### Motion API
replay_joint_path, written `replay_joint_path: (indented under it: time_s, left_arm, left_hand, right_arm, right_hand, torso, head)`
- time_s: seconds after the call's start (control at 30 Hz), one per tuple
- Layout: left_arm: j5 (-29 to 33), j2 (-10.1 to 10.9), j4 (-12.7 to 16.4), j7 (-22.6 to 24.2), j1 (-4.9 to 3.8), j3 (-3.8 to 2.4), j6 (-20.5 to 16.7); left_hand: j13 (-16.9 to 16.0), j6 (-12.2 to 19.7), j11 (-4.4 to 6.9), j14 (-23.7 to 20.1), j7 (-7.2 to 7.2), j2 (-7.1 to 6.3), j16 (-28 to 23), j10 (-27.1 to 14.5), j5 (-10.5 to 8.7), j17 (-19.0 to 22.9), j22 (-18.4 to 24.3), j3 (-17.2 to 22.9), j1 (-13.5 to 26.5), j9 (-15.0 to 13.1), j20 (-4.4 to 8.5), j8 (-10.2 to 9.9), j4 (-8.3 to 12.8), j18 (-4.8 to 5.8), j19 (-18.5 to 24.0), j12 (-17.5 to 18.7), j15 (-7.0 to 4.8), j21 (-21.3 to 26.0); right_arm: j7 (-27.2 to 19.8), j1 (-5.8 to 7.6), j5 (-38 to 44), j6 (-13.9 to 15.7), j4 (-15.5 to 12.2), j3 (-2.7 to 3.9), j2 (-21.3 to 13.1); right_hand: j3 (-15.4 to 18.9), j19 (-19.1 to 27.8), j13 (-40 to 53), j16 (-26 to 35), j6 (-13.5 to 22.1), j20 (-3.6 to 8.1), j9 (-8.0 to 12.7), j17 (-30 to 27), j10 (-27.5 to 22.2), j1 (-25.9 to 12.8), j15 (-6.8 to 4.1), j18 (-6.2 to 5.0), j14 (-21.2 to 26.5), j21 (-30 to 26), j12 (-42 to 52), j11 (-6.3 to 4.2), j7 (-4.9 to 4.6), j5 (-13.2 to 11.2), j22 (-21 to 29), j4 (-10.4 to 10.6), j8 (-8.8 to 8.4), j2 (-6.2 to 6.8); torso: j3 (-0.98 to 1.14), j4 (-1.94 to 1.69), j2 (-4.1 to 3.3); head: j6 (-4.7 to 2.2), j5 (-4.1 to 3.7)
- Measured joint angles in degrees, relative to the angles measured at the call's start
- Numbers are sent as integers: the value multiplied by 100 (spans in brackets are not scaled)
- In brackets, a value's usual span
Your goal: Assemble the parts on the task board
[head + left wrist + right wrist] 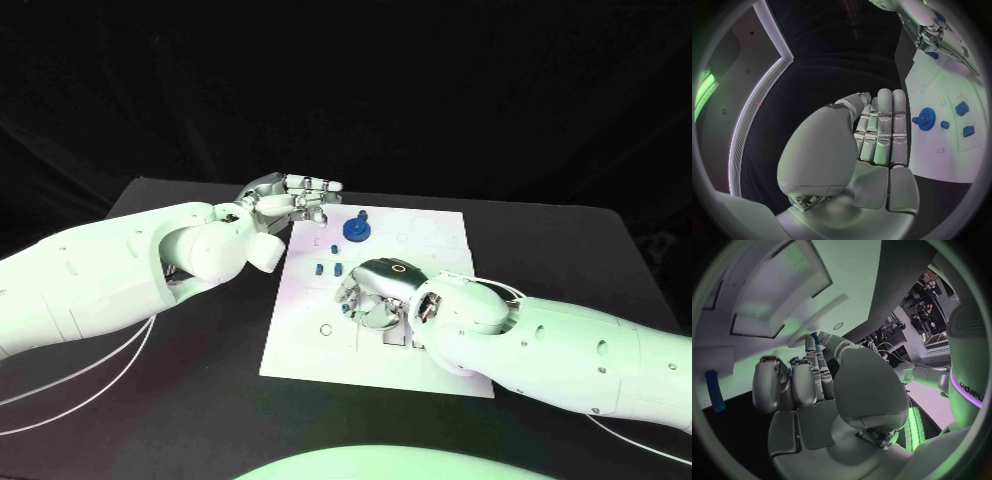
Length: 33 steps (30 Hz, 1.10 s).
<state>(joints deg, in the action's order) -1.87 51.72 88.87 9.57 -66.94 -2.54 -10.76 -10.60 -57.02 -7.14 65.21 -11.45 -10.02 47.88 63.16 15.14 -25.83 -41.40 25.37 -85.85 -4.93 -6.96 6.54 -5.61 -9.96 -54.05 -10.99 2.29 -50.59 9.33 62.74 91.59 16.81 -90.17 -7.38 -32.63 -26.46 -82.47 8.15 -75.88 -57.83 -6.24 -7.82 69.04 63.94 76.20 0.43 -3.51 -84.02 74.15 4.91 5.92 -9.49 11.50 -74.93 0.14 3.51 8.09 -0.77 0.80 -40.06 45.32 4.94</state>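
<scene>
While the robot's left arm is reaching in from the left side of the black table (173,400), its silver left hand (289,195) is hovering at the far left corner of the white rectangular task board (433,350). In the left wrist view this hand (879,130) is showing straight fingers lying side by side with the thumb beside them, and nothing is between them — the hand is released and holding no part.

Moving to the right, the board is lying flat in the middle of the table. On its far half a round blue gear-like part (356,233) is standing, and the same piece (926,119) is appearing in the left wrist view to the right of the fingers, not touching them. Nearer to the robot, two small blue block parts (326,268) are lying close together on the board.

Further right, the silver right hand (378,295) is hovering over the middle of the board, fingers pointing downward. In the right wrist view the fingers (811,375) are curling toward the white surface, and something small and blue is peeking between the fingertips, but I cannot tell if the hand is really grasping it. A slim blue cylinder part (716,391) is lying near this hand.
</scene>
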Motion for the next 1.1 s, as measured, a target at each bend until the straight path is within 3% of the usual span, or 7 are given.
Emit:
replay_joint_path:
  time_s: [0.13, 0.33, 0.7, 0.87, 1.1]
  left_arm:
    - [0, 5, 0, -7, 0, 0, 4]
    - [0, 29, -3, -24, 0, 1, 15]
    - [-1, 77, 2, -45, 0, 1, 34]
    - [-3, 86, 28, -46, 0, 2, 39]
    - [-5, 101, 54, -45, 0, 4, 40]
  left_hand:
    - [0, 0, 0, 0, 0, 0, 0, 0, 0, 0, 0, 0, 0, 0, 0, 0, 0, 0, 0, 0, 0, 1]
    - [0, 1, -21, 0, 0, 0, 0, -21, 0, 0, -1, 0, 0, 0, 0, 0, 0, 0, 0, 0, 0, 22]
    - [5, 1, -21, 0, 1, 0, 0, -21, 0, 0, -1, -16, 0, 4, 0, 0, 16, 5, 0, 0, 0, 22]
    - [4, 23, 0, 0, -20, 0, 0, -42, 0, 6, 5, -16, 0, 4, 0, 0, 16, 9, 0, 0, 0, 22]
    - [4, 23, 0, 0, -20, 0, 0, -41, 0, 6, 4, -16, 0, 4, 0, 0, 16, 12, 0, 0, 0, 22]
  right_arm:
    - [-3, -8, 23, 59, -80, -9, -98]
    - [33, 30, 76, 168, -354, -3, -429]
    - [106, 433, 115, 307, -825, 98, -1203]
    - [108, 580, 108, 305, -722, 119, -1445]
    - [100, 615, 123, 226, -500, 115, -1585]
  right_hand:
    - [7, 0, -74, 0, 24, 0, 10, -20, -90, -19, 0, -1, 0, -17, -3, 53, -20, 1, 0, -4, 0, 23]
    - [54, 21, -40, 23, 0, -20, 9, -34, -98, -11, 0, 0, 0, -40, 21, 20, -2, 35, 0, -22, 23, 78]
    - [149, 21, -41, 23, -66, -20, 22, -47, -128, -63, 0, 0, 0, -40, 65, -9, 22, 35, 1, 25, 23, 130]
    - [290, 52, -73, 58, -123, -51, 40, -99, -275, -93, 0, 0, 0, -186, 89, -29, 79, 102, 1, 16, 23, 160]
    - [626, 124, -88, 121, -108, -60, 92, -223, -511, -93, -1, -1, 0, -339, 194, -16, 128, 213, 1, 58, 23, 220]
  torso:
    - [1, -1, -1]
    - [2, -1, -3]
    - [-1, 1, -1]
    - [-5, 1, 1]
    - [-6, 1, 2]
  head:
    - [-11, -8]
    - [-20, -16]
    - [-61, -94]
    - [-86, -154]
    - [-110, -172]
